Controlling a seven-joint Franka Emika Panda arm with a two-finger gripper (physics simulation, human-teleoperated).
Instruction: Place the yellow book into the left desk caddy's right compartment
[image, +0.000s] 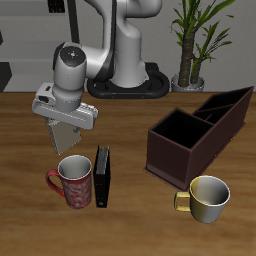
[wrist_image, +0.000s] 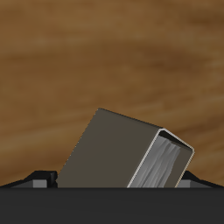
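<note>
My gripper (image: 67, 130) is shut on the yellow book (image: 68, 143), a thin grey-tan book that hangs tilted from the fingers above the table, just behind the red mug. In the wrist view the book (wrist_image: 122, 149) fills the middle, with its cover and page edges showing, and it is held between the fingertips (wrist_image: 40, 178). The left desk caddy (image: 172, 150) is a dark maroon open box with inner dividers. It stands well away from the gripper, across the table.
A red patterned mug (image: 75, 183) stands in front of the held book. A black upright book (image: 103, 178) stands beside the mug. A yellow mug (image: 208, 197) sits in front of the caddy, near the table's front edge. A potted plant (image: 192, 40) stands behind the table.
</note>
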